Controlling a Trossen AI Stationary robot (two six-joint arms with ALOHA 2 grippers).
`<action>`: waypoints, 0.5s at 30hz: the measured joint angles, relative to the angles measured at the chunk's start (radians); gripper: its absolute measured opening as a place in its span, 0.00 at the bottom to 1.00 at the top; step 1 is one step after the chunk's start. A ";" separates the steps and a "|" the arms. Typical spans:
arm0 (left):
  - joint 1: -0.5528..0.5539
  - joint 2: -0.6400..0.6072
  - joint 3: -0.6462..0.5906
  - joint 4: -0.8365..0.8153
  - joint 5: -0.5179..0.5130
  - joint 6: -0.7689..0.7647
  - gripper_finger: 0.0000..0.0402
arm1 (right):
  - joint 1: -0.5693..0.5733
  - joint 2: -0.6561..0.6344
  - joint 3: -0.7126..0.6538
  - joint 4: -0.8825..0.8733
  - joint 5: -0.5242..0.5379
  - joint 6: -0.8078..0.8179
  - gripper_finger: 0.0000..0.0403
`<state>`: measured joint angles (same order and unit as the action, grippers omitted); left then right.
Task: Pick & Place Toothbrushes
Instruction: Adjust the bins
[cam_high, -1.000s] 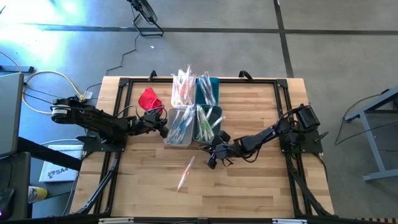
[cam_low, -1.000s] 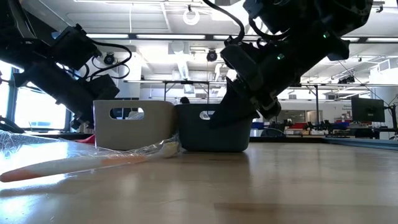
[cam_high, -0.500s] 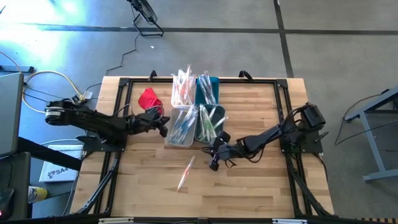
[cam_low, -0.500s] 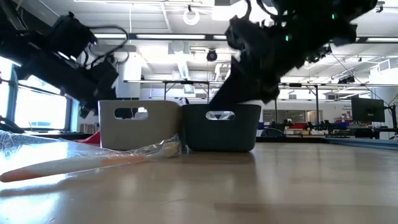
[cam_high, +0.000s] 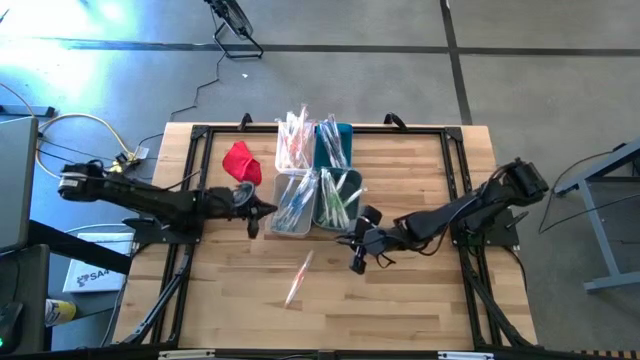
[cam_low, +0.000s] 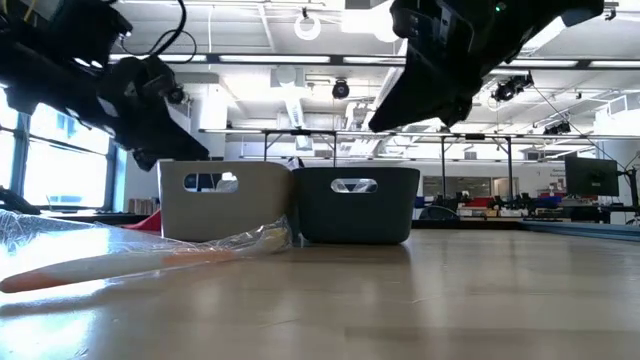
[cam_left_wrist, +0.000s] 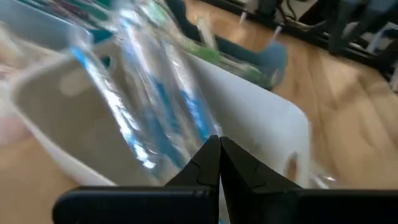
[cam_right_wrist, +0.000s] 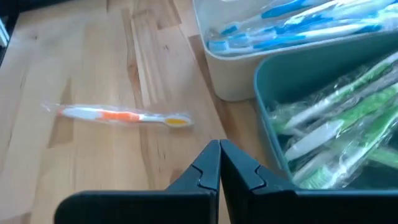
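One orange toothbrush (cam_high: 298, 278) in a clear wrapper lies flat on the bare wood near the table's middle; it also shows in the right wrist view (cam_right_wrist: 118, 115) and the low view (cam_low: 110, 265). The other toothbrushes fill several small bins: blue ones in the near white bin (cam_high: 286, 205) (cam_left_wrist: 143, 118), green ones in the near teal bin (cam_high: 335, 200) (cam_right_wrist: 336, 134). My left gripper (cam_high: 262, 212) (cam_left_wrist: 219, 144) is shut beside the white bin's left wall. My right gripper (cam_high: 353, 252) (cam_right_wrist: 219, 148) is shut and raised, between the teal bin and the orange toothbrush. My left gripper's shut fingertips stand close to the near white bin's left wall (cam_left_wrist: 261, 124), coming level from the table's left. I cannot tell whether they touch it.
Two more bins stand behind the near pair: a white one with pink and orange toothbrushes (cam_high: 295, 142) and a teal one (cam_high: 333, 143). A red cloth (cam_high: 240, 160) lies left of them. Bare wood stretches around the orange toothbrush toward the near edge.
My right gripper has risen in front of the teal bin. My left gripper has risen slightly and moved a little toward the near edge. The near bins have slid slightly toward the right.
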<state>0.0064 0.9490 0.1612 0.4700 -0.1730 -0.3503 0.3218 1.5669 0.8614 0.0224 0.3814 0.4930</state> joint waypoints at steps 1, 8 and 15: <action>-0.039 0.007 0.000 0.002 -0.030 -0.014 0.01 | 0.000 -0.004 0.000 0.000 0.006 -0.002 0.01; -0.334 0.079 0.000 0.008 -0.395 -0.143 0.01 | -0.004 -0.009 0.000 0.001 0.020 -0.027 0.01; -0.485 0.247 0.011 0.106 -0.629 -0.264 0.01 | -0.003 -0.009 0.000 0.002 0.099 -0.030 0.01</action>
<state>-0.4786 1.1956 0.1721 0.5759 -0.8023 -0.6141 0.3187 1.5578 0.8612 0.0246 0.4808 0.4633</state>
